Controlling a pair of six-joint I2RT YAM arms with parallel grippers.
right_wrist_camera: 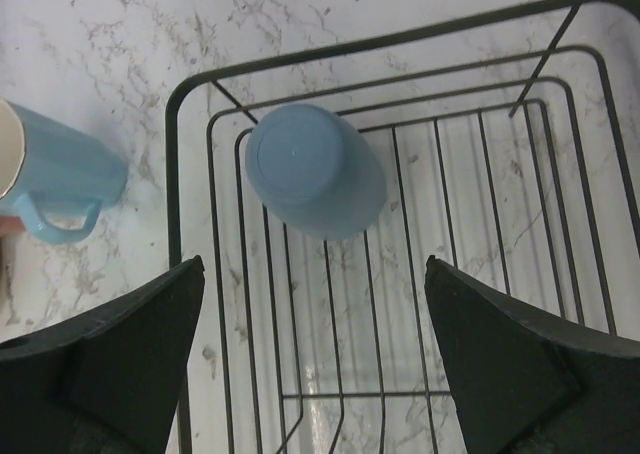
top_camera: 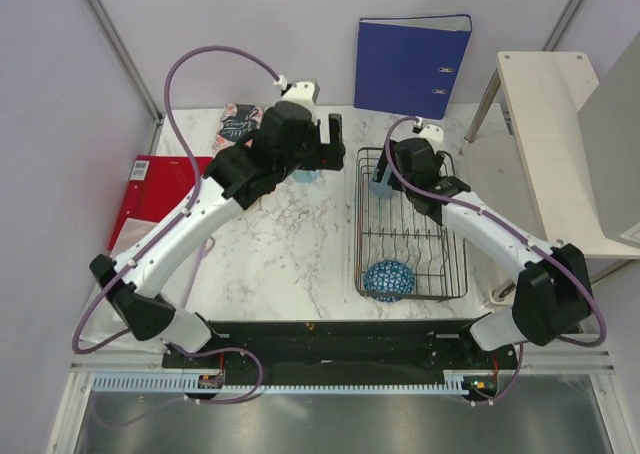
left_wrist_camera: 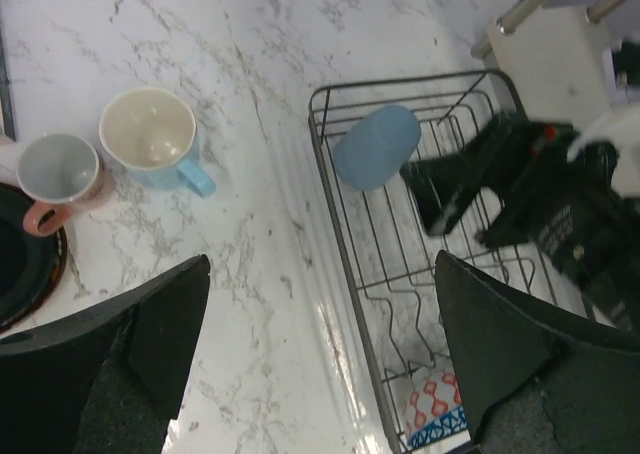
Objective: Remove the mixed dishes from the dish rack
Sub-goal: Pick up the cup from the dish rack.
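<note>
Right gripper (right_wrist_camera: 312, 269), jaws apart, hangs over a base-up blue mug (right_wrist_camera: 315, 169) in the dish rack's (right_wrist_camera: 171, 204) far-left corner.
Glazed ceramic, probably slick and breakable; best pinched across its body. Left gripper (left_wrist_camera: 322, 264) also gapes.
</note>
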